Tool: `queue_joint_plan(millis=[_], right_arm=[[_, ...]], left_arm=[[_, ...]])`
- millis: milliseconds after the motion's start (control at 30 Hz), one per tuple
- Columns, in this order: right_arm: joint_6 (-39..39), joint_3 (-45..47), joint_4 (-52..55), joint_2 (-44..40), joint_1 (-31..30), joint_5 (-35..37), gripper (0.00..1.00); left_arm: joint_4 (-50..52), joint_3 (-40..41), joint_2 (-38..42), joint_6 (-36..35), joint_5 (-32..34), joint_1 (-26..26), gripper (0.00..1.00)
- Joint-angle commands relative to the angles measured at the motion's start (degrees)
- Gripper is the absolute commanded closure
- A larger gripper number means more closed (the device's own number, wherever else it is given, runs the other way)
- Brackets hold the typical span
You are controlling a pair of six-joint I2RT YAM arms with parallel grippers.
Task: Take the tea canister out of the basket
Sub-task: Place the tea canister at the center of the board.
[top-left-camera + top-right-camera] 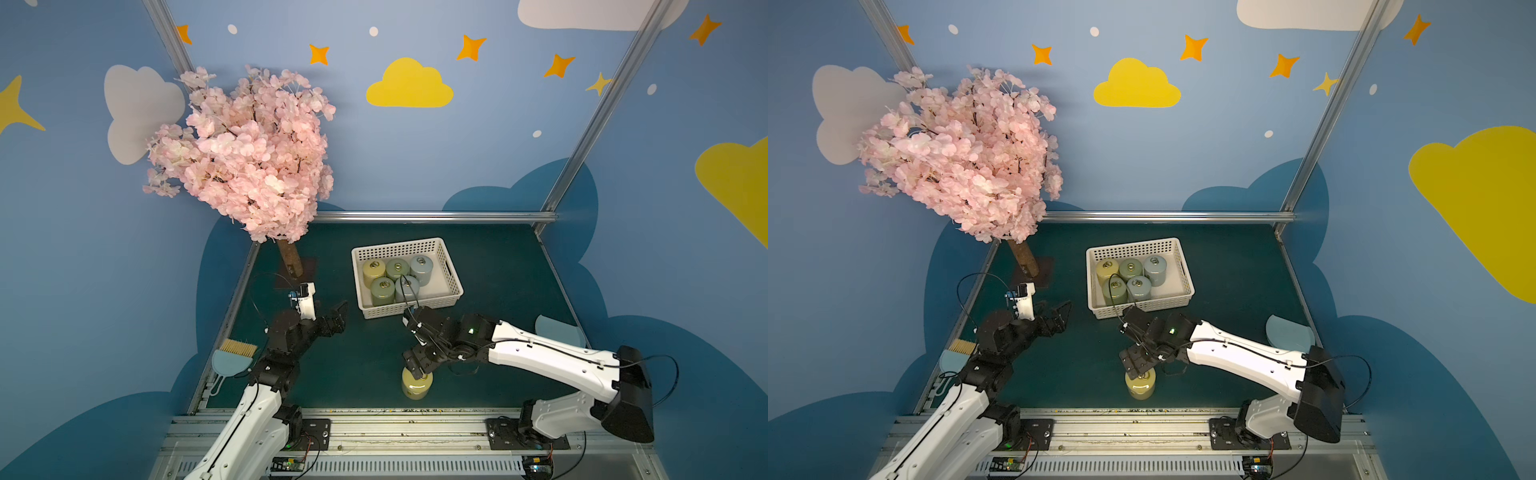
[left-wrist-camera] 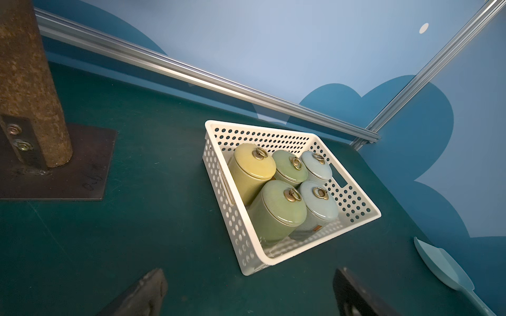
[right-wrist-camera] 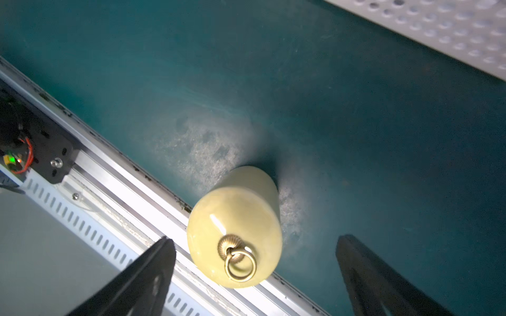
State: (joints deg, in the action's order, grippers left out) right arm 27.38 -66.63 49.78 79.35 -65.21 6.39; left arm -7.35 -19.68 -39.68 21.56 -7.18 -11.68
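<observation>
A yellow tea canister [image 1: 417, 386] [image 1: 1140, 386] with a brass ring on its lid stands upright on the green table near the front rail, outside the basket. My right gripper [image 1: 419, 371] [image 3: 256, 240] hangs just above its lid, open. The fingers [image 3: 147, 273] stand wide on either side of the canister [image 3: 235, 219] and touch nothing. The white perforated basket [image 1: 454, 298] [image 2: 246, 238] sits at mid-table. It holds several canisters [image 2: 276, 208] in yellow, green and pale blue. My left gripper [image 1: 337, 316] [image 2: 247, 284] is open and empty, left of the basket.
A pink blossom tree [image 1: 245, 153] leans over the back left, its trunk [image 2: 30, 82] bolted to a dark plate. A brush and dustpan [image 1: 232, 357] lie at the left edge. A pale blue scoop [image 1: 557, 332] lies at the right. An aluminium rail [image 1: 374, 424] runs along the front.
</observation>
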Motion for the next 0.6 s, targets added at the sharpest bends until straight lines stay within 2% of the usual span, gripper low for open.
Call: queue_joint_plan(millis=[0, 367, 567], right_arm=[[-2.83, -2.06, 1.28, -2.29, 2.70, 1.25, 0.02], [-12.94, -4.68, -1.25, -2.72, 16.98, -4.77, 0.02], [-16.26, -5.67, -3.53, 0.27, 22.14, -7.43, 0.02]], left_arm=[[-0.71, 0.17, -0.49, -1.14, -1.82, -0.06, 0.00], [-2.37, 0.06, -1.96, -1.72, -4.97, -0.12, 0.00], [-3.23, -0.20, -3.02, -1.74, -7.40, -0.16, 0.00]])
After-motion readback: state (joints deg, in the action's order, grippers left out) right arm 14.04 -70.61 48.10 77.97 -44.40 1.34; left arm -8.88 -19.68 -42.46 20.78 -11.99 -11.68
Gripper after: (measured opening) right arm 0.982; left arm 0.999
